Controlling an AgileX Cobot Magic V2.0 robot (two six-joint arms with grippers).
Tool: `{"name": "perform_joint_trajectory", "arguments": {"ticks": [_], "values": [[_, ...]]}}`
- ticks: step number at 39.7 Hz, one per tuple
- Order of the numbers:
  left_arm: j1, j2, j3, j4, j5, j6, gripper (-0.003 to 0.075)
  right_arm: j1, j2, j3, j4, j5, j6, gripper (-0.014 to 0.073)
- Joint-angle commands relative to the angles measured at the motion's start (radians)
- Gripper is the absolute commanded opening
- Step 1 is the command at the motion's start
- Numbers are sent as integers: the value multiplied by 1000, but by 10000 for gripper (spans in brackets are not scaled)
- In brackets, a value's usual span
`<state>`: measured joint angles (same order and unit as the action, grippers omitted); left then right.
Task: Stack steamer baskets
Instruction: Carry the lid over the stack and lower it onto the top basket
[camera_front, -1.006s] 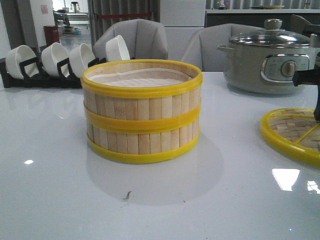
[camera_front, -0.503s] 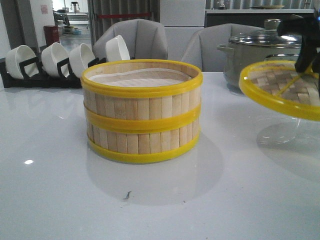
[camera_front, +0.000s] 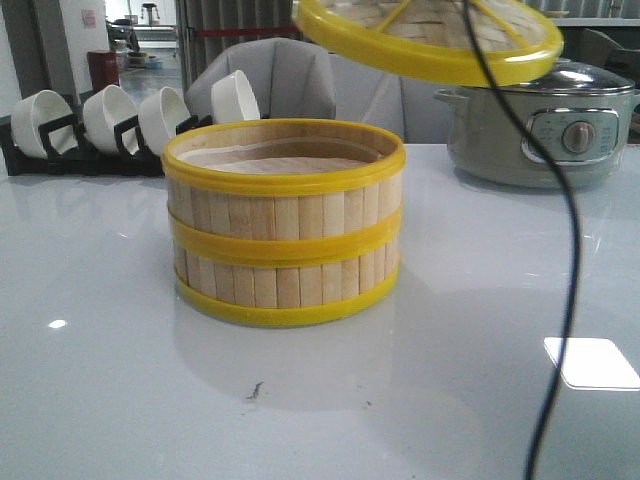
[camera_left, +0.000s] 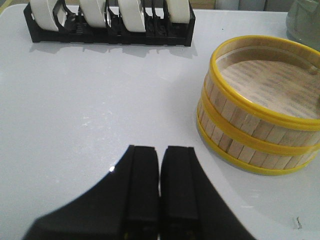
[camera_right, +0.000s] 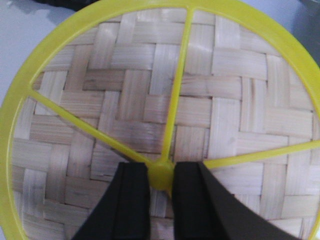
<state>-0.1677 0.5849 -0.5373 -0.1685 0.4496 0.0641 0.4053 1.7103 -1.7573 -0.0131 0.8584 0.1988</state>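
the white bench (camera_front: 100, 380) carries everything and is glossy, with a small dark mark near its front edge. the two baskets (camera_front: 284, 222) stand stacked one on the other at the middle of the bench, upright, rims aligned, with a yellow band at the joint; the top basket is open and its whitish liner shows inside in the left wrist view. the grey pot (camera_front: 545, 125) with a glass cover stands at the back right, well apart from the baskets. the woven lid (camera_front: 430, 35) is in the air, tilted, above and to the right of the baskets, touching neither them nor the bench. a black rack (camera_front: 85, 150) holding white bowls (camera_front: 235, 98) on edge sits at the back left. a black cable (camera_front: 565, 250) hangs down across the right of the front view. the right gripper (camera_right: 161, 200) pinches the yellow hub of the lid where its spokes meet, one finger on each side. the left gripper (camera_left: 160, 190) hangs over bare bench beside the baskets, apart from them, its fingers (camera_left: 142, 185) pressed together with nothing between them.
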Motion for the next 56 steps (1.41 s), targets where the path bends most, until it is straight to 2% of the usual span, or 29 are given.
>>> {"name": "perform_joint_trajectory", "arguments": {"ticks": [1, 8, 16, 56], "values": [[-5, 1, -29, -8, -78, -3, 85, 72, 10, -99, -5, -36, 0, 57], [-5, 1, -29, -8, -78, -3, 85, 159, 127, -215, -5, 20, 0, 57], [-5, 1, -29, -8, -78, -3, 85, 181, 222, -290, -6, 82, 0, 57], [-5, 1, -29, -8, -78, -3, 85, 163, 272, -291, -6, 9, 0, 57]]}}
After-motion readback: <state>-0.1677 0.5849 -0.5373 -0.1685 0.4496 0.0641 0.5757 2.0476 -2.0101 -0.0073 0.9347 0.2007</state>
